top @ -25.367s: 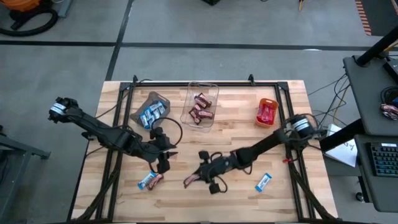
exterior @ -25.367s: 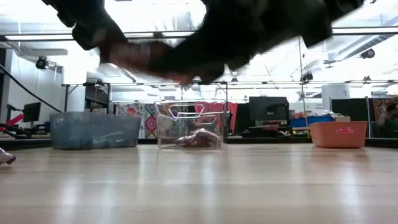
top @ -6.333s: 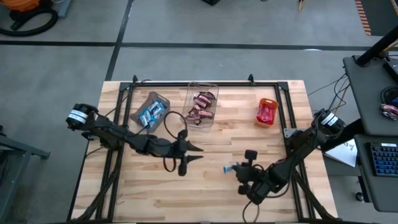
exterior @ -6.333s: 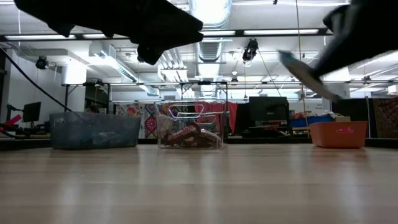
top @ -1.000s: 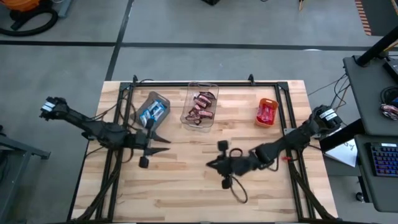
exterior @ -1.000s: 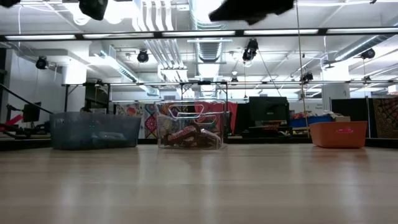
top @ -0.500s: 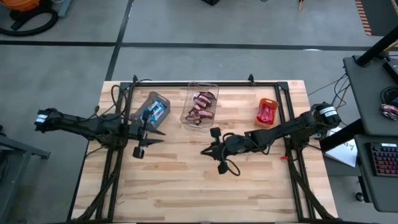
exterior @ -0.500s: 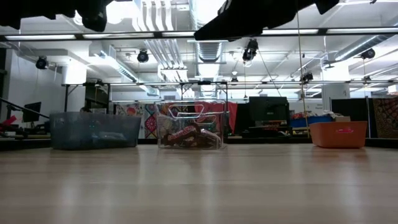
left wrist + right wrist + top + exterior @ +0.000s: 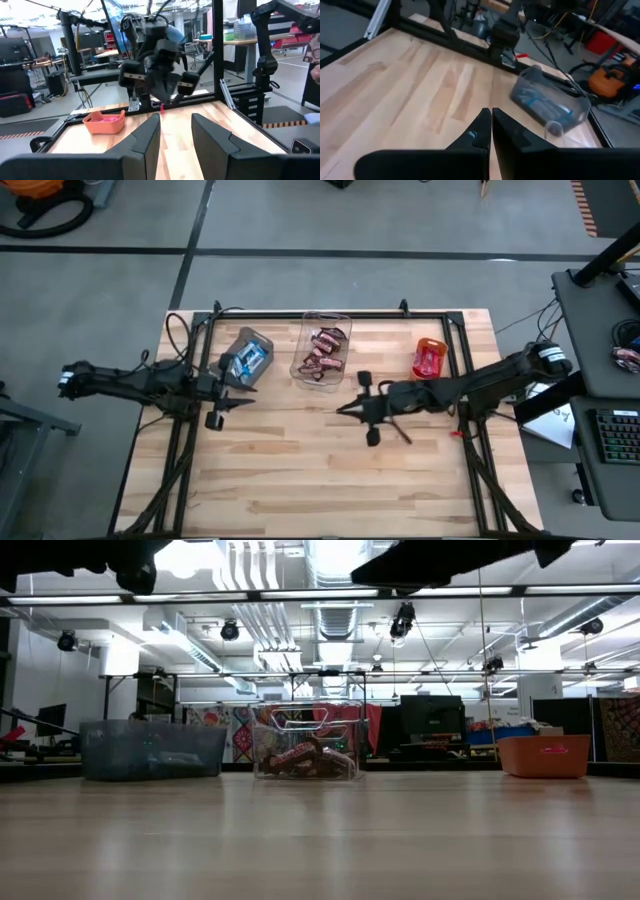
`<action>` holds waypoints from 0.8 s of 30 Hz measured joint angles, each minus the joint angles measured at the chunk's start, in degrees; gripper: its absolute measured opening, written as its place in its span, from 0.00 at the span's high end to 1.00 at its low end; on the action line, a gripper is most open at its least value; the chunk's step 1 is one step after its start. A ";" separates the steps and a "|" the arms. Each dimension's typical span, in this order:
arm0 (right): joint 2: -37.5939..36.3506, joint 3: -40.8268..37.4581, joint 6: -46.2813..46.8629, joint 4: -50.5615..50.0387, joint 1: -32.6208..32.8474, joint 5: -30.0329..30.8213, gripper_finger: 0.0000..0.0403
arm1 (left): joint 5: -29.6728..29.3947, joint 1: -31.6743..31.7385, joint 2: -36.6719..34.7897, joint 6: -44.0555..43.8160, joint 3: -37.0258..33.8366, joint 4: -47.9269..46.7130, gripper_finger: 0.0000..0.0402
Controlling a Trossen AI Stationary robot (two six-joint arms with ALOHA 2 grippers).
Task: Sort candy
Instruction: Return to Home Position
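Observation:
The candy lies in three bins along the far side. Blue-and-white bars are in the grey bin, dark brown bars in the clear bin, red ones in the orange bin. My left gripper hovers above the table just near of the grey bin, pointing level toward the right edge; in its wrist view it is open with nothing between the fingers. My right gripper hovers near of the clear bin, pointing toward the left edge, shut and holding nothing.
A black frame rail runs along the table's far edge, and more rails run down both sides. The two grippers face each other across bare wood. The low view shows the bins standing in a row at the far side, with the arms overhead.
My left gripper has drawn back toward the table's left edge and a little toward the far edge, staying open. My right gripper has gone toward the far edge, now shut and holding nothing.

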 joint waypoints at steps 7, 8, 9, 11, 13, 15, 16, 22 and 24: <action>-10.01 -8.51 2.91 1.92 -3.72 -4.65 0.98 | 0.02 0.22 -5.01 -0.37 -3.93 0.07 0.76; -11.72 -9.97 3.20 1.87 -4.26 -4.59 0.98 | 0.00 0.33 -5.91 -0.56 -4.35 0.34 0.76; -13.32 -11.25 3.47 2.06 -4.79 -4.52 0.98 | 0.00 0.50 -7.02 -0.61 -4.75 0.44 0.76; -16.76 -13.87 4.08 3.27 -5.62 -4.55 0.98 | 0.01 0.97 -9.42 -0.63 -5.78 0.09 0.76; -20.37 -16.75 4.39 3.86 -6.36 -5.07 0.98 | 0.00 1.70 -12.11 -0.69 -7.05 -0.36 0.76; -23.85 -19.50 4.87 4.75 -6.97 -5.03 0.98 | 0.00 2.35 -14.85 -0.80 -8.38 -0.67 0.76; -25.67 -20.75 5.22 4.59 -7.23 -5.01 0.98 | 0.00 2.60 -16.13 -1.08 -9.05 -0.52 0.76; -36.21 -26.41 6.07 4.52 -8.09 -5.02 0.98 | 0.00 3.15 -24.44 -1.89 -13.35 -1.49 0.76; -39.99 -28.32 6.05 4.37 -8.09 -5.03 0.98 | -0.01 3.21 -24.59 -2.23 -14.08 -0.89 0.76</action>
